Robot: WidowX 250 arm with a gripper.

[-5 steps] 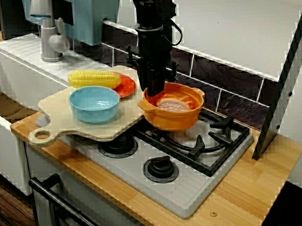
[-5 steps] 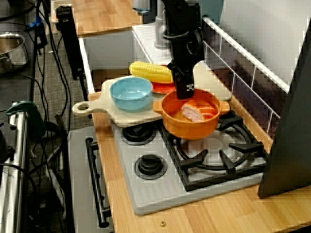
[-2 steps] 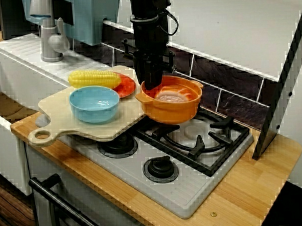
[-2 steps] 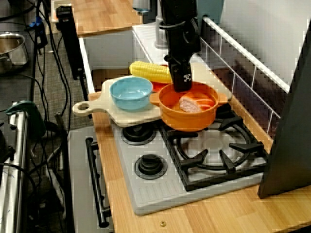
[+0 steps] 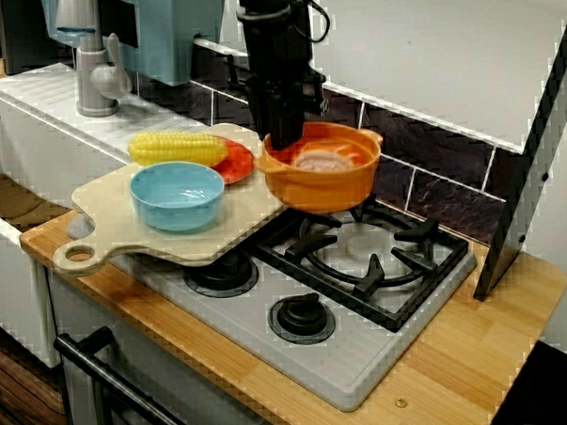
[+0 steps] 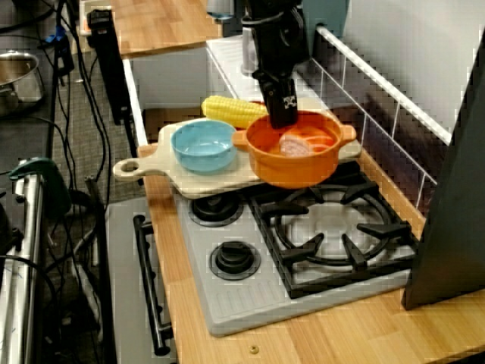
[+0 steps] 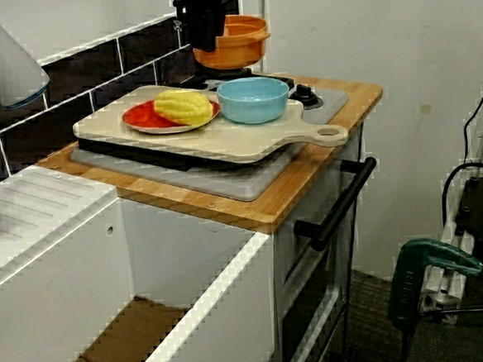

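A: Front view, left to right. Tap (image 5: pixel 94 75) at upper left. Below it lies the board (image 5: pixel 115 225), with corn (image 5: pixel 177 147) on a red plate (image 5: pixel 239 165) and a blue bowl (image 5: pixel 177 195) in front of them.

B: Gripper?

A: Gripper (image 5: pixel 283 142) drops in from top centre. It is clenched on the left rim of the pot (image 5: pixel 325 182), one finger inside the wall and one outside.

B: Where does the pot sit?

A: It doesn't sit. It is at centre frame, hanging clear above the grate (image 5: pixel 379 255), its left side just over the board's right edge. The view from the sink end shows a gap under it too.

B: Looks?

A: Orange, round, glossy, with low walls and a small lug on each side. A chunky orange piece with white stripes and a pale pink side (image 5: pixel 324 161) lies in it.

B: Handling?

A: Stiff shell, no give. Probably light, since a pinch on one rim carries it near level. The gloss suggests it is slippery, and a one-sided hold could let it tip or swing. The piece is loose and may slide. Best holds are the rim beside a lug, as here, or the lugs themselves.
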